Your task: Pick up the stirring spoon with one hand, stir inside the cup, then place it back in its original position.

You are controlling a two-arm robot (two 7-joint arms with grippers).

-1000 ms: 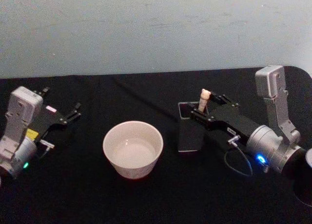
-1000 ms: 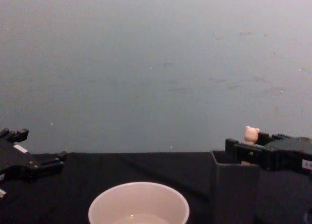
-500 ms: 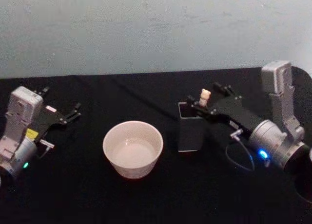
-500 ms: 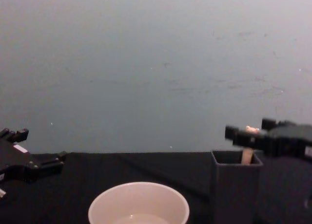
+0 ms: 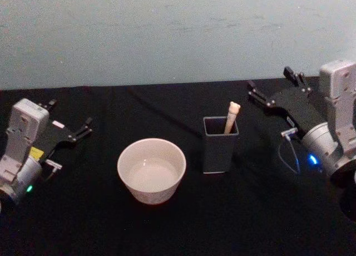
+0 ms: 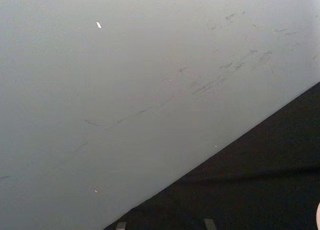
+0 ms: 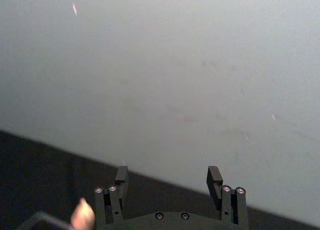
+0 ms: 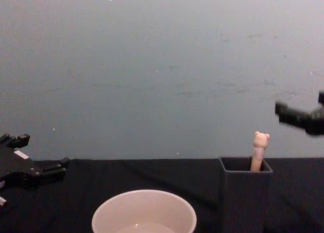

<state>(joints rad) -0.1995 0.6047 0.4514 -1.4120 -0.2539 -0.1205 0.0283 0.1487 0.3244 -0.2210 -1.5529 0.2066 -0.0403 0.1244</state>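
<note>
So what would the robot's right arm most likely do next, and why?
Probably just retreat to rest. The stirring spoon stands in the dark grey holder, bear head up, beside the cup. The right gripper is open, raised clear of it, holding nothing; the left gripper sits parked at the table's left.

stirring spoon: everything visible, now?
The stirring spoon stands in the dark grey holder, leaning against its far right corner. Its beige handle and tiny bear-head top poke above the rim; neck and bowl are hidden inside. Nothing grips it: the right gripper hangs open, apart, up to its right.
</note>
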